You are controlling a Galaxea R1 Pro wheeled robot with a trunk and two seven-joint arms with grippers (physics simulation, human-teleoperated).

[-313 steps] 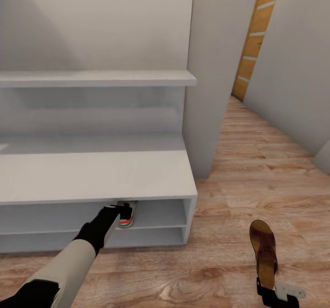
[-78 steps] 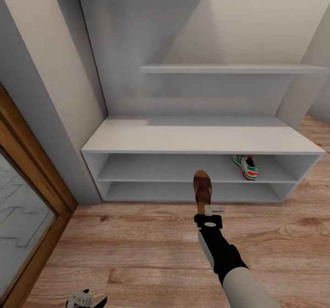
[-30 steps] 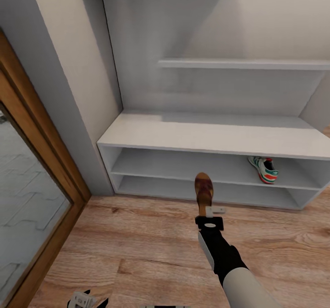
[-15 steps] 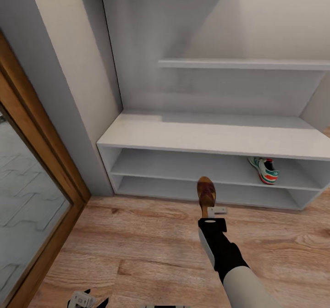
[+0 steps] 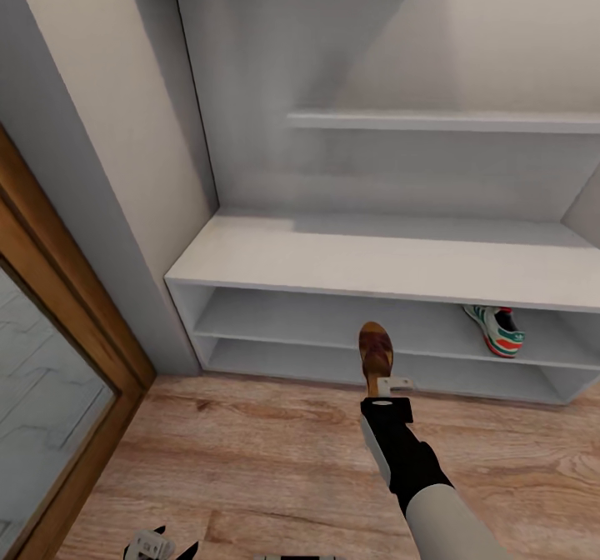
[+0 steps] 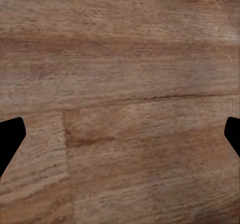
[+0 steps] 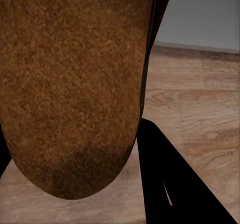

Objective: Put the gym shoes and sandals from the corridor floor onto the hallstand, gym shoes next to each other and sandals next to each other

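My right gripper (image 5: 386, 388) is shut on the heel end of a dark brown sandal (image 5: 376, 352), which it holds toe-forward just above the corridor floor (image 5: 275, 452), in front of the hallstand (image 5: 392, 258). The sandal's sole (image 7: 75, 84) looms large in the right wrist view beside a black finger (image 7: 165, 184). One white gym shoe (image 5: 498, 331) with green stripes lies on the hallstand's upper open tier, far right. My left gripper (image 5: 158, 547) hangs low at the left, open, its fingertips (image 6: 10, 139) wide apart over bare planks.
A wood-framed glass door (image 5: 50, 393) stands at the left beside a grey wall (image 5: 108, 152). A wall shelf (image 5: 442, 120) hangs above the bench top. The lower tier (image 5: 333, 360) holds nothing.
The camera has shifted slightly, so the hallstand sits a little lower and looks larger in view. My right arm still holds the sandal at the same spot in front of the tiers.
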